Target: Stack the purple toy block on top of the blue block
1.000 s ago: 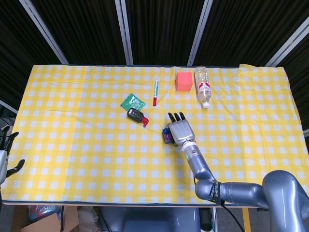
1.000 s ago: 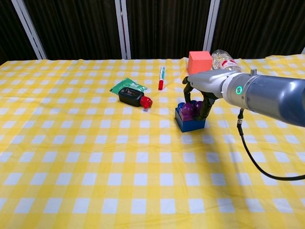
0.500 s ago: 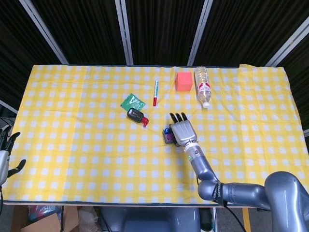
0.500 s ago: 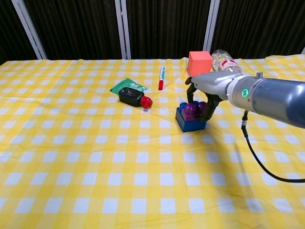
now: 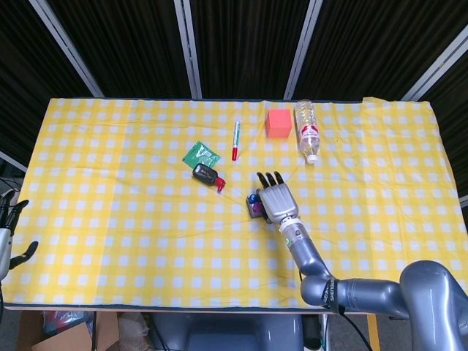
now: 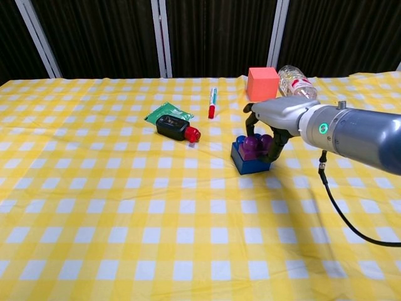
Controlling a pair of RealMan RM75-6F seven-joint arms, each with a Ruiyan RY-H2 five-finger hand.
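Right of centre in the chest view, the right hand has drawn slightly back yet still curls its fingers around the purple block, now seated on the blue block, so only letting go seems left, while the left hand idles open at far left.

Black bottle left of blocks
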